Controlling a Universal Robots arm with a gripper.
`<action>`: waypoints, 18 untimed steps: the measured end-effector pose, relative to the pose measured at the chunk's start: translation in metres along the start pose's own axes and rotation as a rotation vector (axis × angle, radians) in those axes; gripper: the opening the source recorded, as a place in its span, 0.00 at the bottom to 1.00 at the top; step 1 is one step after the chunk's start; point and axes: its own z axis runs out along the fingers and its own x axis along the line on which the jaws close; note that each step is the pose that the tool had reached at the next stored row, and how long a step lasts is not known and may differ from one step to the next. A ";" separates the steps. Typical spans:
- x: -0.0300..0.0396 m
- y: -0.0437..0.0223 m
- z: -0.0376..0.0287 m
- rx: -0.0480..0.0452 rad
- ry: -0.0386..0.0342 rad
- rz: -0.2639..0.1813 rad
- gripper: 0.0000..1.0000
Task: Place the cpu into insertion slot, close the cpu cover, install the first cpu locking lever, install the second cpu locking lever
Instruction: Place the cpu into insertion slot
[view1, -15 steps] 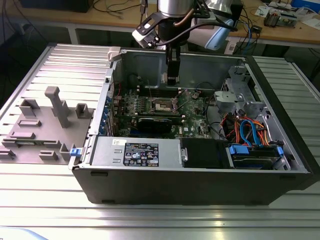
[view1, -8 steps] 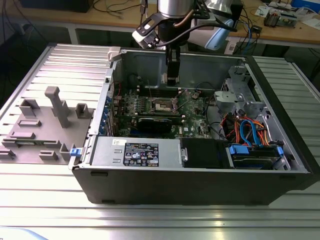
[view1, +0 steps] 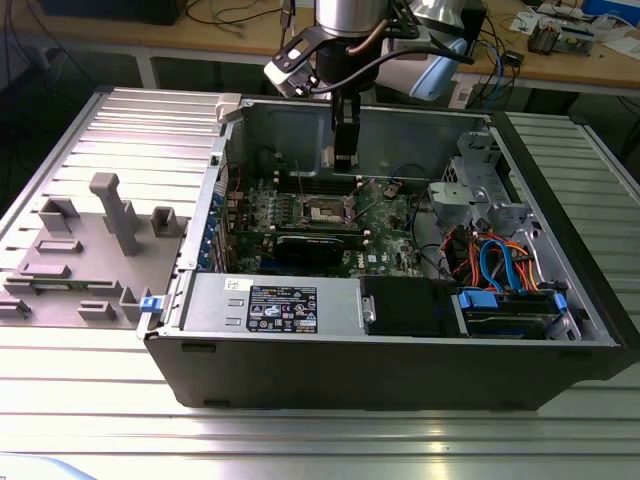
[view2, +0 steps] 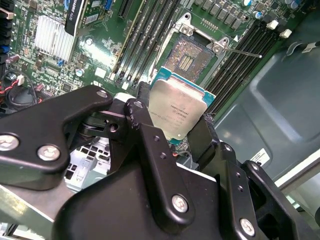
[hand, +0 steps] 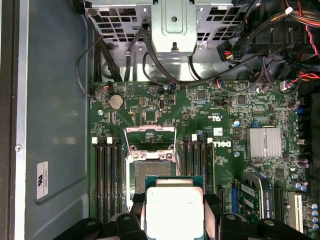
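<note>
My gripper (view2: 175, 120) is shut on the cpu (view2: 177, 111), a small square chip with a dull silver top and a green edge, held by two opposite sides between the black fingers (view2: 202, 132). In the first wrist view the cpu (hand: 174, 210) hangs above the green board, just short of the insertion slot (hand: 150, 167), whose dark socket lies bare. The cpu cover (hand: 150, 134), a thin silvery frame, stands swung open at the slot's far side. In the exterior view the gripper (view1: 345, 158) hangs inside the open computer case, above the insertion slot (view1: 325, 210).
Long memory slots (hand: 107, 175) flank the socket on both sides. A black graphics card (view1: 315, 245) lies in front of it, with a power supply (view1: 275, 305) nearer. A drive cage (view1: 480, 190) and cables (view1: 490, 262) fill the exterior view's right. A grey fixture (view1: 100, 240) sits outside the case.
</note>
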 end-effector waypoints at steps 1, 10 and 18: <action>0.0000 0.0000 0.0001 0.0001 -0.0001 0.000 0.54; 0.0002 -0.0010 0.0028 0.0001 -0.0001 0.000 0.54; 0.0002 -0.0034 0.0058 0.0014 -0.0002 0.004 0.54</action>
